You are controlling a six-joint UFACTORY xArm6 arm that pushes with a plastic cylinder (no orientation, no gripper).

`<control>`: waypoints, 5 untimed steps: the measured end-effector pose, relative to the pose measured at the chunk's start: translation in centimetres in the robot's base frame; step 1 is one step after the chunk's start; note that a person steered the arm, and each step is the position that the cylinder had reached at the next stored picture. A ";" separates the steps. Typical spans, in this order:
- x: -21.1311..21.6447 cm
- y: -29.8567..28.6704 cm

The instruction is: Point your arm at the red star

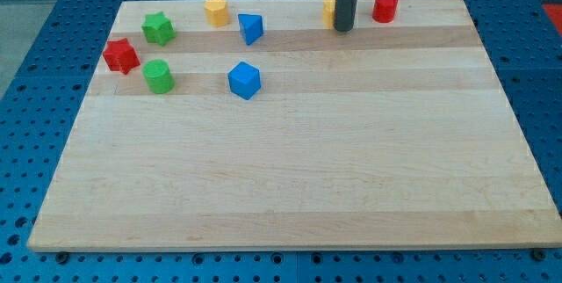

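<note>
My tip (342, 29): it is the low end of a dark rod that comes down from the view's top. It rests on the table near the top edge.
End effector: it is just a plain rod, so it holds nothing and has no parts that open or close.
Yellow block (328, 10): it sits right behind the rod, on the view's left side of it. The rod hides most of it, so I cannot tell its shape or whether my tip touches it.
Red cylinder (385, 7): it stands near my tip, toward the view's right.
Blue block with a point (250, 28): it is to the view's left of my tip.
Yellow block with flat sides (216, 10): it is near the top edge, left of that blue block.
Blue cube (245, 81): it is lower down, below the pointed blue block.
Green star (158, 28): it is in the upper left part.
Green cylinder (159, 76): it is below the green star.
Red star (121, 55): it is at the table's left edge, between the two green blocks and a bit left of them. It is well apart from my tip.
Table (299, 177): it is a light wood board.
</note>
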State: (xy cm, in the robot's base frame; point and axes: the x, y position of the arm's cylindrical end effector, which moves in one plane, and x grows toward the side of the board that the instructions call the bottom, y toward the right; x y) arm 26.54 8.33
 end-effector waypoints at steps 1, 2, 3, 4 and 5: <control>-0.4 0.0; -0.4 0.0; 1.9 -1.8; 5.0 -6.4; 5.3 -9.8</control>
State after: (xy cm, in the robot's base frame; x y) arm 31.79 -1.48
